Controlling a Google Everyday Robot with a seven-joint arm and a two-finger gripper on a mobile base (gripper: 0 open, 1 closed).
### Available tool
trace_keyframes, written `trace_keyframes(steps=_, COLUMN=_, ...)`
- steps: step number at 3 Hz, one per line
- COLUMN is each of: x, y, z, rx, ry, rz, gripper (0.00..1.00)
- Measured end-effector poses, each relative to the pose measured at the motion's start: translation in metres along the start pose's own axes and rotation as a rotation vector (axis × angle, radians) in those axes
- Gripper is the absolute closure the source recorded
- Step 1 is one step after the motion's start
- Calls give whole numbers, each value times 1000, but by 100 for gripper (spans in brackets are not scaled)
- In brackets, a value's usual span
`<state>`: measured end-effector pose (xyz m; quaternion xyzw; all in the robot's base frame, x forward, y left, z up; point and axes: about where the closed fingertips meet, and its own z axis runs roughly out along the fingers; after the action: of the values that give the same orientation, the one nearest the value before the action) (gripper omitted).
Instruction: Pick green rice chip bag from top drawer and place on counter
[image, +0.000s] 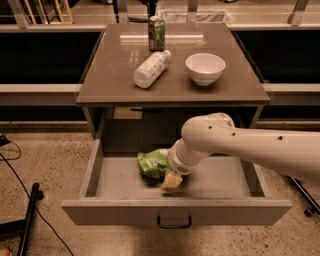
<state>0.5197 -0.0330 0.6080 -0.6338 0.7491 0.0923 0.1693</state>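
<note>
The green rice chip bag (152, 163) lies crumpled on the floor of the open top drawer (120, 180), a little left of its middle. My gripper (171, 181) is down inside the drawer at the bag's right front edge, touching or overlapping it. The white arm (240, 145) reaches in from the right, across the right half of the drawer, and hides the bag's right side. The counter (115, 85) is above the drawer. The drawer's front panel with its dark handle (174, 220) faces the camera.
On the counter stand a green drink can (156, 33) at the back, a white plastic bottle (150, 68) lying on its side, and a white bowl (205, 68). Dark shelving flanks the cabinet. A black stand leg (27, 220) lies on the floor at the lower left.
</note>
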Motion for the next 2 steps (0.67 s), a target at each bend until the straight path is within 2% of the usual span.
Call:
trace_keyframes(steps=1, x=-18, y=-12, z=4, rx=43, ry=-62, rz=-9, gripper=60)
trace_keyframes(steps=2, x=-35, y=-18, z=-15, rx=83, ry=-173, rz=-19, gripper=83)
